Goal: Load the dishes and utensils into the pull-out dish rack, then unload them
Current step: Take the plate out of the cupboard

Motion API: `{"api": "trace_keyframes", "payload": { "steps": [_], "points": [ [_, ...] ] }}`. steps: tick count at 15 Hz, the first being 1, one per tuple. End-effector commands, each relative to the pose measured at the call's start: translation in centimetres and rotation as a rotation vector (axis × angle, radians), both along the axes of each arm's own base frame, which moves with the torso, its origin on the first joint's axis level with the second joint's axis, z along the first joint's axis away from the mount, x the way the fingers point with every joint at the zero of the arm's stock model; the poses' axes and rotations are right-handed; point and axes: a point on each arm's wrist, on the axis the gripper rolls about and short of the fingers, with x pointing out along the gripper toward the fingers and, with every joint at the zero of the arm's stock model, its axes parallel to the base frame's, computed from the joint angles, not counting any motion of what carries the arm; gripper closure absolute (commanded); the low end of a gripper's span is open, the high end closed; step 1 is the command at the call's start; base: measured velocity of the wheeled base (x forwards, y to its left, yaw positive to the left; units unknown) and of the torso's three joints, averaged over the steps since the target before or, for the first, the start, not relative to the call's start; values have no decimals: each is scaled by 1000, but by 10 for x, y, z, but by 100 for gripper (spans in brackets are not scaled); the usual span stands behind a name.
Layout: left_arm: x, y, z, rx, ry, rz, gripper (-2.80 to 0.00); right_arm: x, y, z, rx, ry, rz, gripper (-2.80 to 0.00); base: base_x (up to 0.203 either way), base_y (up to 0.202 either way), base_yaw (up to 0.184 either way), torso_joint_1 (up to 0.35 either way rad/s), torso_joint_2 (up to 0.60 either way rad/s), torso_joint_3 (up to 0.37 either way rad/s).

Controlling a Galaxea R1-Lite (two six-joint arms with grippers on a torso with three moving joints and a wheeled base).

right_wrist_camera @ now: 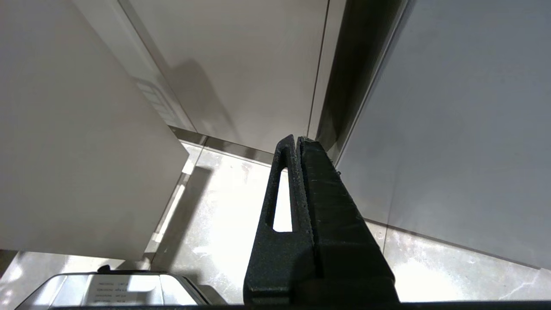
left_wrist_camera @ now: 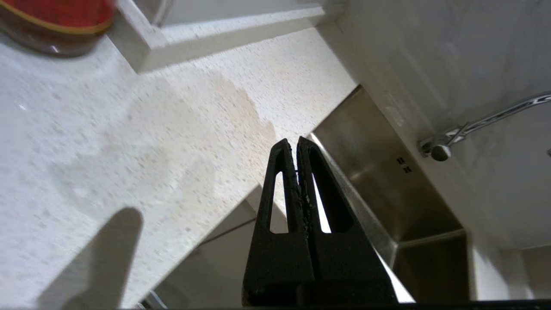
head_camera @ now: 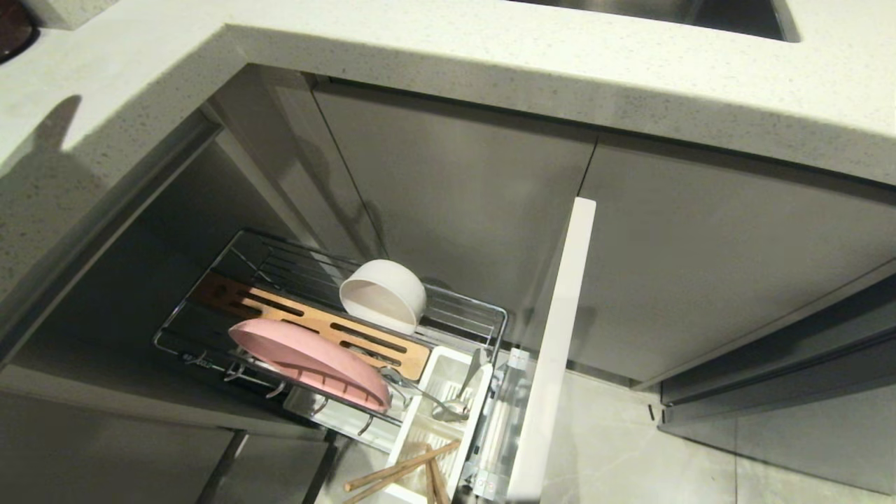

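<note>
The pull-out dish rack point(head_camera: 465, 306) stands drawn out below the counter, its pale drawer front point(head_camera: 553, 350) edge-on. A pink plate point(head_camera: 308, 360) leans on edge along the rack's near side, beside the slotted wooden strip point(head_camera: 318, 323). An off-white bowl point(head_camera: 383, 294) rests tipped on its side on the wires behind the strip. In the white caddy point(head_camera: 448, 364) lie a silver fork point(head_camera: 448, 409) and wooden chopsticks point(head_camera: 399, 476). Neither arm shows in the head view. My left gripper point(left_wrist_camera: 296, 142) is shut and empty above the countertop's edge. My right gripper point(right_wrist_camera: 297, 140) is shut and empty over the floor.
The speckled countertop point(head_camera: 490, 63) overhangs the rack. A steel sink point(left_wrist_camera: 387, 185) and its tap point(left_wrist_camera: 486, 120) lie beyond the left gripper, and a red container point(left_wrist_camera: 56, 21) stands on the counter. Grey cabinet doors point(head_camera: 735, 252) and tiled floor point(head_camera: 630, 455) flank the drawer.
</note>
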Motion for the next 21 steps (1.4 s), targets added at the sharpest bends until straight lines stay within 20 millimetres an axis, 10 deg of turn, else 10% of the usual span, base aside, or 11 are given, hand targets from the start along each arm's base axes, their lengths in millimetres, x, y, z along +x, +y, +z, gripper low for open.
{"api": "trace_keyframes", "payload": {
  "steps": [1,6,15,21],
  "points": [
    [-3,11,7,38,22,55,0,2,0,-7,0,26,0,0,0,0,0,0,0,0],
    [-32,45,8,184,20,114,0,2,0,-7,0,26,0,0,0,0,0,0,0,0],
    [-230,44,-100,573,73,-100,0,2,0,-7,0,26,0,0,0,0,0,0,0,0],
    [-220,40,-205,761,273,-81,0,2,0,-7,0,26,0,0,0,0,0,0,0,0]
  ]
}}
